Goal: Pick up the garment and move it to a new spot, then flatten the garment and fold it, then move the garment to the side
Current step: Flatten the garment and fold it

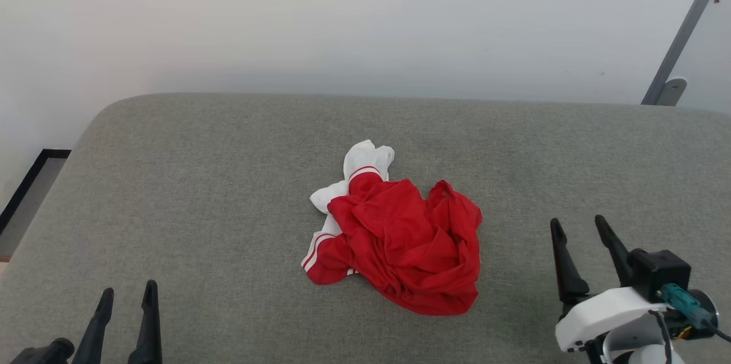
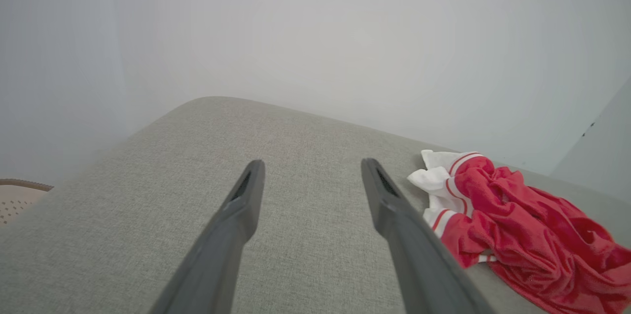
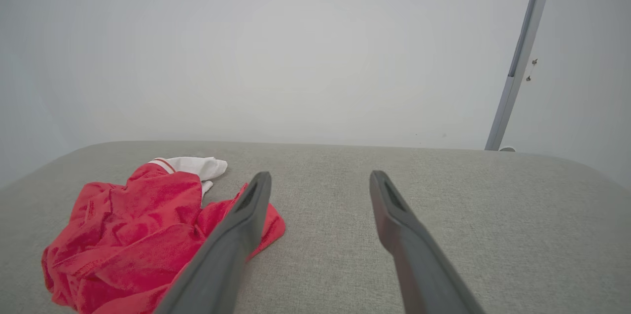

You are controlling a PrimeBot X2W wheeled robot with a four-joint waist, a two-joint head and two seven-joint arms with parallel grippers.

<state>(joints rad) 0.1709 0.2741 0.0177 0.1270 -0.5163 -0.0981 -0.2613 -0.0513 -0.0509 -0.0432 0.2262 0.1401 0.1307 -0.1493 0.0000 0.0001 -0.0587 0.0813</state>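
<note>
At the lower left of the head view, the left gripper (image 1: 129,290) hovers over the grey fabric cushion (image 1: 200,181). Its two dark fingers are spread apart with nothing between them. The garment (image 1: 400,244) lies well to its right, in the middle of the cushion. It is a crumpled red heap with a white sleeve (red-striped at the cuff) poking out at its far left and another striped edge at its near left. Neither gripper touches it. In the left wrist view it sits just right of the right-hand finger. In the right wrist view its red edge passes behind the left-hand finger. Farther right, the right gripper (image 1: 577,221) stands apart from the heap, its fingers likewise spread and empty, tips pointing toward the pale wall (image 1: 365,21). A grey metal bar (image 1: 679,32) leans at the far right.
</note>
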